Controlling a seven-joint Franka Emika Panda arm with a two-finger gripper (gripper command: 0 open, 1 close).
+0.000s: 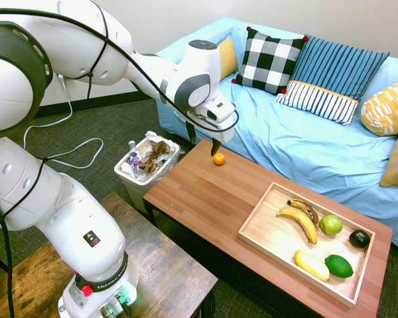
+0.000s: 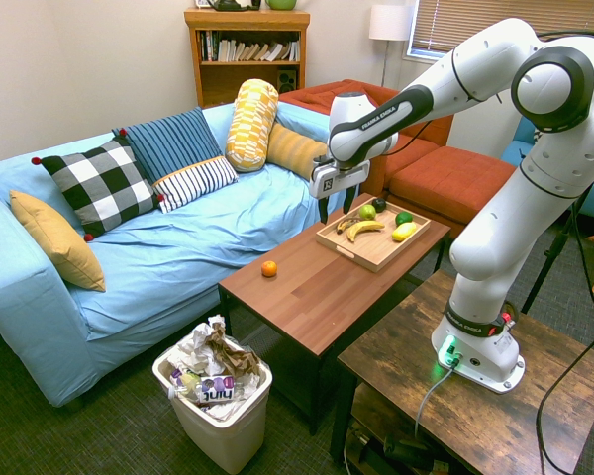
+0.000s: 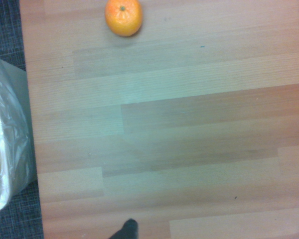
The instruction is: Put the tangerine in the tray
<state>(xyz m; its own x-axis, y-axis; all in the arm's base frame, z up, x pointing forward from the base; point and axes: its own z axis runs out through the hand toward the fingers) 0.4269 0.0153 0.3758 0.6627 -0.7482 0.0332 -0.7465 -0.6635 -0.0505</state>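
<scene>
The tangerine [image 1: 219, 159] [image 2: 268, 268] is a small bright-orange fruit lying alone on the reddish-brown table [image 1: 205, 199], near the corner by the sofa and the bin. In the wrist view the tangerine [image 3: 123, 16] shows at the picture's edge over bare wood. The light-wood tray [image 1: 262, 228] [image 2: 374, 252] sits at the table's other end with fruit in it. My gripper [image 2: 337, 208] [image 1: 209, 142] hangs above the table on my side of the tangerine. It is open, holds nothing, and is well clear of the tabletop.
In the tray lie bananas [image 1: 300, 218], a green apple [image 1: 330, 224], a dark fruit [image 1: 359, 239], a lime [image 1: 339, 266] and a yellow fruit [image 1: 312, 265]. A full waste bin [image 1: 146, 165] [image 2: 213, 386] stands off the table's end. The blue sofa [image 1: 305, 146] runs along the far side.
</scene>
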